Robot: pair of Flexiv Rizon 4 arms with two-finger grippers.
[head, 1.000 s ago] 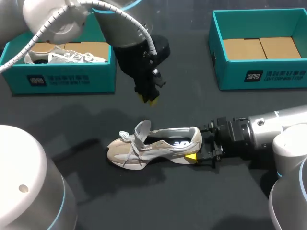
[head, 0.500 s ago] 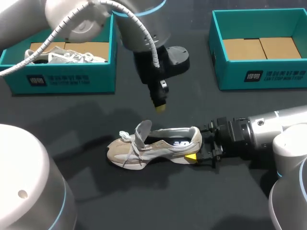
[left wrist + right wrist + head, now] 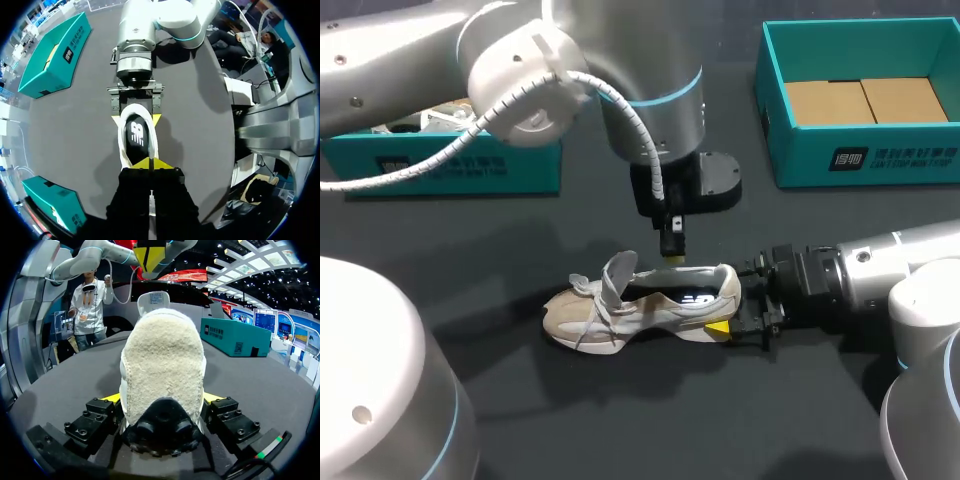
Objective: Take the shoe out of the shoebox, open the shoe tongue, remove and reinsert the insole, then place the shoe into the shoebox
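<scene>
Right gripper (image 3: 731, 306) clamps shoe (image 3: 640, 301) heel between both fingers; left gripper (image 3: 672, 258) fingers pressed together, just above shoe opening.

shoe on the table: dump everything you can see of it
The shoe is a beige-and-cream sneaker with white laces, upright on the dark table, toe toward my left. Its tongue stands up; a dark insole shows inside. The fleecy heel sits clamped in the right pincer. The left pincer, shut, hangs over the opening; contact unclear.
</scene>
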